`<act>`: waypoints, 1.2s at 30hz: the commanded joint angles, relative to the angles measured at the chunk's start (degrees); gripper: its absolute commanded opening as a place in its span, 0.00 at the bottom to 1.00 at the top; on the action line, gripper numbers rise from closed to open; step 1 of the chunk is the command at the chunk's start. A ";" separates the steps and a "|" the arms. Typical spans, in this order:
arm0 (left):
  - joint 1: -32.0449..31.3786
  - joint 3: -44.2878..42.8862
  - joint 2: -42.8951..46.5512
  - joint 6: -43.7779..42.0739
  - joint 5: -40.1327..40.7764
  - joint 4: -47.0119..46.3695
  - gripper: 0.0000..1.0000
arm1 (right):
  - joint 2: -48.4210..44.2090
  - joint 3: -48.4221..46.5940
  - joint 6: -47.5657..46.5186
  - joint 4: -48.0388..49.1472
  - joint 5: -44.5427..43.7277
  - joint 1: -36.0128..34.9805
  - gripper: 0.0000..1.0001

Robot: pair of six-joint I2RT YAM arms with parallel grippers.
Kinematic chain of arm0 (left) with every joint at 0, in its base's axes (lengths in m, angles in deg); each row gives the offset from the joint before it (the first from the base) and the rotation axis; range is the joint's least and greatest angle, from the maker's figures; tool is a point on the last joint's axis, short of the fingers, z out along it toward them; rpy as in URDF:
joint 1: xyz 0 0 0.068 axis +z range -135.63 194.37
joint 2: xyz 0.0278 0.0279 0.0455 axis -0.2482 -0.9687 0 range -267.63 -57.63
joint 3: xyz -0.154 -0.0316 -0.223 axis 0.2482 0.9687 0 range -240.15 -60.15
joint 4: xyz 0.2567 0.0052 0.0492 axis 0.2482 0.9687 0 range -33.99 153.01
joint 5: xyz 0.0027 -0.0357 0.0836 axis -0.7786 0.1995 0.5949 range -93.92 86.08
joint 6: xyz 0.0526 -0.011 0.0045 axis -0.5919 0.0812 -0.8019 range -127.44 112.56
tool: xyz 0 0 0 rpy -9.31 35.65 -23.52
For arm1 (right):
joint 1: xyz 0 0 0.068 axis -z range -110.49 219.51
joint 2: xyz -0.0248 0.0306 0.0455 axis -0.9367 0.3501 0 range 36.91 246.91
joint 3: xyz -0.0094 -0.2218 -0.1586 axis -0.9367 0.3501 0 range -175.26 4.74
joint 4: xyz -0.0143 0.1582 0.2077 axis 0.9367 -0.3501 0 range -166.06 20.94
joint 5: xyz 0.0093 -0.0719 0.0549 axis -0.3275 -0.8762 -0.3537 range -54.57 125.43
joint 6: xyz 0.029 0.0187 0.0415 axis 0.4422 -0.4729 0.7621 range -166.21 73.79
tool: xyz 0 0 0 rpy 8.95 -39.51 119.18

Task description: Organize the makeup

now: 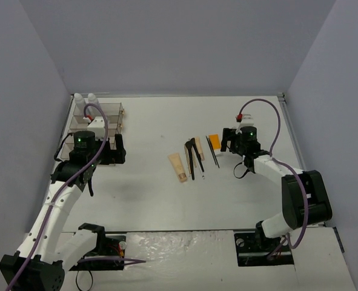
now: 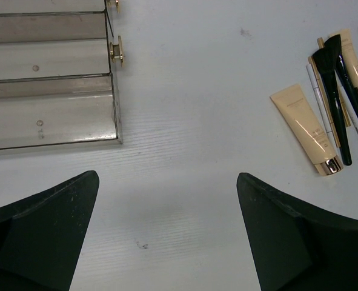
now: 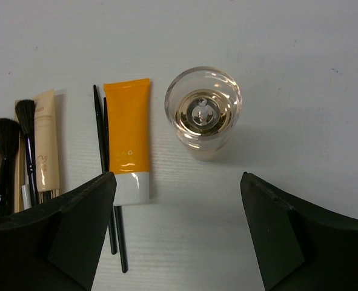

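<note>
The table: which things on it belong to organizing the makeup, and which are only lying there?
Belong to the job: white bottles, glass vial, orange tube, beige tube, black brushes.

Only lying there: clear drawer box, which is not makeup itself and is probably the place for it.

A lab test booth: plain grey walls [image 1: 166,42] enclosing a white table [image 1: 154,200].

White table [image 1: 154,200] boxed by three plain walls [image 1: 179,42], seemingly bluish-grey
</note>
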State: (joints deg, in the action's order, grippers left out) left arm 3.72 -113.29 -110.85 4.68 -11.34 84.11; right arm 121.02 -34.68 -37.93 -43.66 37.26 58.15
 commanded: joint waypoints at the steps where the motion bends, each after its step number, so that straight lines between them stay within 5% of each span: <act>1: -0.07 -1.71 0.18 -0.65 0.83 -2.35 0.97 | 1.77 -2.68 -1.29 10.56 -1.65 0.95 0.80; 19: -0.07 -1.53 -0.12 -0.26 -0.11 -2.70 0.97 | 10.28 -8.67 -3.05 11.89 -0.10 3.02 0.65; 25: -0.07 -1.53 -0.34 -0.17 0.05 -2.70 0.97 | 10.99 -9.71 -3.81 10.83 0.72 3.10 0.44; 32: -0.07 -1.68 -0.89 -0.08 0.40 -2.43 0.97 | 7.13 -11.32 -5.84 8.75 2.70 2.28 0.08; 36: -0.03 -1.71 -0.57 -0.08 0.61 -2.43 0.97 | 3.48 -14.56 -9.66 4.30 2.86 -2.47 0.01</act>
State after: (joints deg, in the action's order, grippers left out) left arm 3.72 -112.82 -111.58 4.70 -11.18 84.11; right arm 131.46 -43.10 -43.46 -39.64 38.71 60.08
